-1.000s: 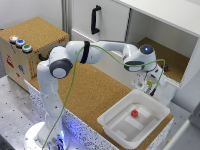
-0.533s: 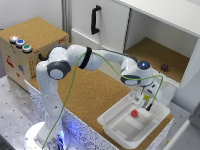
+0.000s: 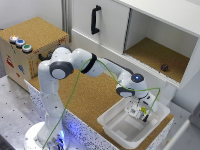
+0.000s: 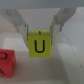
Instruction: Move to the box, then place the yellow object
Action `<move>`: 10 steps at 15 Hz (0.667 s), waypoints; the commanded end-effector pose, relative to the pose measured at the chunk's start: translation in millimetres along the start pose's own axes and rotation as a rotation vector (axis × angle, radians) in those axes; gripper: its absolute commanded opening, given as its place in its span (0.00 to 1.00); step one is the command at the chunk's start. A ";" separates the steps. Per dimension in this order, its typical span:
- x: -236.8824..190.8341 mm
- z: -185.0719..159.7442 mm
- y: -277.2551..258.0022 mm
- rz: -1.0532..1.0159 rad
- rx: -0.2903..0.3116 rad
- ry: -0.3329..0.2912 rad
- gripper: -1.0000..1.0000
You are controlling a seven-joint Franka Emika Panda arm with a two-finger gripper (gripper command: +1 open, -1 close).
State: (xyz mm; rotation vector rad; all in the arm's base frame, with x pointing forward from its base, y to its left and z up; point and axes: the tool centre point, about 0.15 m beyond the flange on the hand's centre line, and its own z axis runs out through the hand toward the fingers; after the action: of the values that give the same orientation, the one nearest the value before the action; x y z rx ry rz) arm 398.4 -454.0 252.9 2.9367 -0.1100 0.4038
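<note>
Cork-topped counter point(image 3: 85, 95) carries the box point(image 3: 117, 127); jaws grip the yellow object point(image 4: 39, 44) (lettered "U") above it.

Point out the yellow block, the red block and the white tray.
yellow block point(image 4: 39, 45), wrist view, lettered face.
red block point(image 4: 6, 62), wrist view, front face.
white tray point(image 3: 111, 121), exterior view, near rim.

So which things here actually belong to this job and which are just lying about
Belongs to the job:
- the box, the white tray under the gripper
- the yellow object, a cube marked U, held between the fingers
- the gripper

Just lying about:
- red block in the tray
- cork crate with buttons
- dark lump in the cabinet
</note>
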 end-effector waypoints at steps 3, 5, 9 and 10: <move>9.9 15.2 13.6 0.002 -0.045 -0.039 1.00; 12.7 4.9 12.7 0.006 -0.045 -0.021 1.00; 34.5 -29.2 -5.4 0.038 -0.006 0.053 1.00; 41.3 -39.5 -10.9 0.044 0.010 0.069 1.00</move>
State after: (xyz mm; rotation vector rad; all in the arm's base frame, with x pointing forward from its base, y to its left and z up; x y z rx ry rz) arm 408.3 -463.1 261.2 2.9051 -0.1227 0.4320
